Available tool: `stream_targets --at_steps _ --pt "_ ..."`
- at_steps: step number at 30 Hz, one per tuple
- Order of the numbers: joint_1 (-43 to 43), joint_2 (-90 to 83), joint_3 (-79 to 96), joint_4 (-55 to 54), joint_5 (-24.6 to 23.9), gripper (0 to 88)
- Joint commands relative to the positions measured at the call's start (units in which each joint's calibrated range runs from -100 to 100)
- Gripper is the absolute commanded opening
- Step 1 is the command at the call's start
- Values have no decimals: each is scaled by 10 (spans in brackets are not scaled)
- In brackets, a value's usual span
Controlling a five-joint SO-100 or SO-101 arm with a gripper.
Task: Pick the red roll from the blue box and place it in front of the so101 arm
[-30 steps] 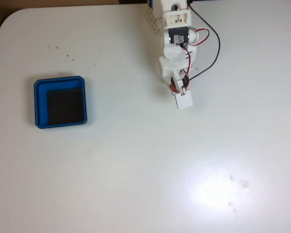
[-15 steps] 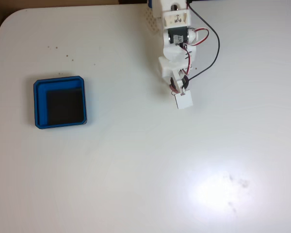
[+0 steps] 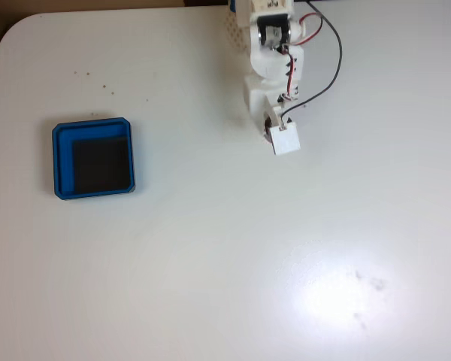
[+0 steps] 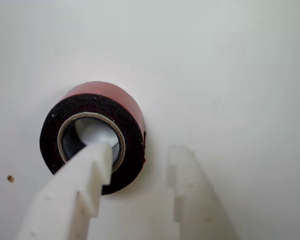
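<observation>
In the wrist view the red roll [image 4: 97,107] lies flat on the white table, ring face and dark hole up. My gripper [image 4: 142,152] is slightly open above one side of it. The left fingertip [image 4: 97,162] hovers above the hole. The right finger [image 4: 187,175] stands just outside the roll, a small gap away. In the fixed view the so101 arm [image 3: 274,71] reaches down from the top edge, and its white wrist block [image 3: 285,139] covers the gripper and the roll. The blue box [image 3: 59,162] sits far to the left with only its black floor showing.
The white table [image 3: 225,263] stretches wide below and to the right of the arm. A few dark specks [image 3: 109,90] lie above the box. The table's rounded corner is at the upper left.
The arm has lifted a little. Its white wrist block has moved up a little. The blue box has not moved.
</observation>
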Motion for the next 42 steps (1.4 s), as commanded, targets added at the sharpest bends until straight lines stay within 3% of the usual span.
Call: stream_targets --at_steps 1,17,28,42 --pt "1 -123 34 -10 3 104" --pt "1 -480 223 -39 -3 104" --pt "1 -493 384 -237 2 104" --pt "-4 -496 390 -247 4 104"
